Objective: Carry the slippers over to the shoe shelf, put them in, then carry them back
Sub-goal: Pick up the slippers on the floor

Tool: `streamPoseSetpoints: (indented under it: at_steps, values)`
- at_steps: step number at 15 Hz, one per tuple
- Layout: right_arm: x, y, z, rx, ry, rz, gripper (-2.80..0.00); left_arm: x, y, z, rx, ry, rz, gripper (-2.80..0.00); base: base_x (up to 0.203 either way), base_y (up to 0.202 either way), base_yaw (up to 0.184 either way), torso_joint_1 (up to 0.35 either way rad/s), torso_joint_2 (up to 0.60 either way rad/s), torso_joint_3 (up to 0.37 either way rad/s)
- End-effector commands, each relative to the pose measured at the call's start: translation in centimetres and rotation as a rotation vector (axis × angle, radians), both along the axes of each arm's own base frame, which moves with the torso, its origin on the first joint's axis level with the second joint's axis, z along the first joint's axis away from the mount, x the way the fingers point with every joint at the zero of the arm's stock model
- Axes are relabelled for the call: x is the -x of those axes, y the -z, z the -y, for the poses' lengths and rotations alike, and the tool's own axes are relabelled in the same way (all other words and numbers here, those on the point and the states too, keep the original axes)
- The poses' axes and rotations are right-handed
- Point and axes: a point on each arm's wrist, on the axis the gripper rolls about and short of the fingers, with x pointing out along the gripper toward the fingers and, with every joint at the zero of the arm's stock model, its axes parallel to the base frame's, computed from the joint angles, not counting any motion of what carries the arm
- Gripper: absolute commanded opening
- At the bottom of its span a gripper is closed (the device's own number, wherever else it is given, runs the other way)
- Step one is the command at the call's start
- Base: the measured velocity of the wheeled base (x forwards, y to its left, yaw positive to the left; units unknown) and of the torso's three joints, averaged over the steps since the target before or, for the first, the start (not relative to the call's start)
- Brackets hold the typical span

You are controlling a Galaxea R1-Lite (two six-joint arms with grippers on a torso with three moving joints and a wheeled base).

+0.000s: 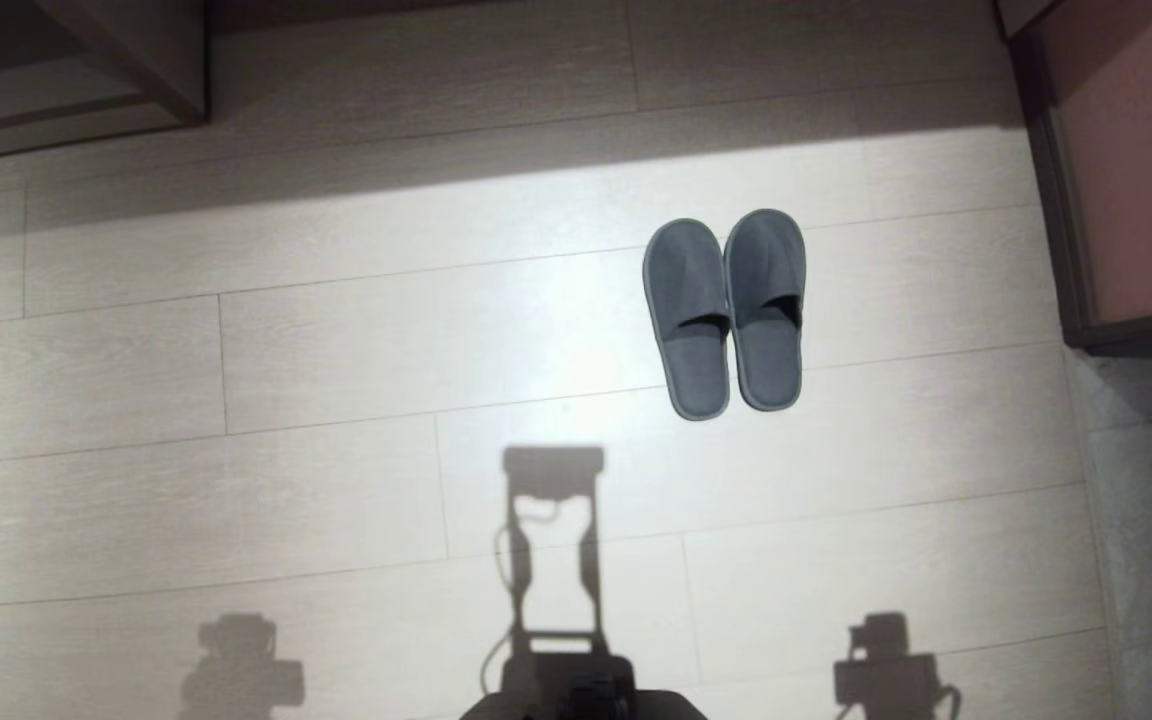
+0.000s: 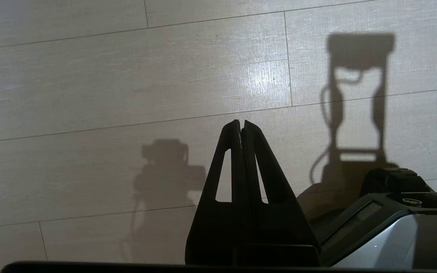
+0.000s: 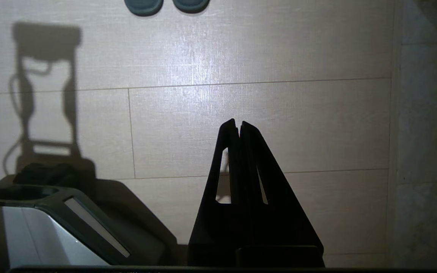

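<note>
The slippers (image 1: 724,314) lay side by side on the pale plank floor (image 1: 336,350), right of centre and at middle distance from the robot. Their inner edges touched or nearly touched. Each ran lengthwise from near to far, with the closed toes at the far end and the open heels toward the robot, the pair leaning slightly to the left at the toes.

Only the head view showed the whole pair; the right wrist view caught just the two heel ends (image 3: 166,4) at the edge of its picture. The head view also took in dark furniture (image 1: 126,60) at the far left and a reddish cabinet (image 1: 1131,170) at the far right, and only shadows of the arms.

The wrist views alone showed the grippers. The left gripper (image 2: 241,123) hung over bare floor, fingertips pressed together and holding nothing. The right gripper (image 3: 238,122) was likewise closed and empty, well short of the slippers. Part of the robot's base (image 3: 32,227) sat beside each.
</note>
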Motion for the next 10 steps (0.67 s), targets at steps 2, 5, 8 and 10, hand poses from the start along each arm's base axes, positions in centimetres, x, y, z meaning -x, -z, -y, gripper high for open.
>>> streamPoseSetpoints:
  at_steps: [2,5,8,10]
  values:
    - [0.00,0.00,0.00,0.000,0.000,0.000,-2.80,-0.01,0.05,0.00,0.001,0.000,-0.002,-2.80,0.000,0.000,0.000,0.001,0.00,-0.199]
    - [0.00,0.00,0.00,-0.001,0.000,0.000,-2.80,-0.01,0.05,0.00,0.001,0.000,-0.002,-2.80,0.000,0.000,0.000,0.002,0.00,-0.196]
    - [0.00,0.01,0.00,-0.001,0.000,-0.002,-2.80,-0.01,0.05,0.00,0.001,0.000,-0.002,-2.80,0.000,0.000,0.000,0.004,0.00,-0.198]
    - [0.00,0.01,0.00,-0.001,0.000,-0.002,-2.80,-0.01,0.05,0.00,0.001,0.000,-0.002,-2.80,0.000,0.000,0.000,0.003,0.00,-0.195]
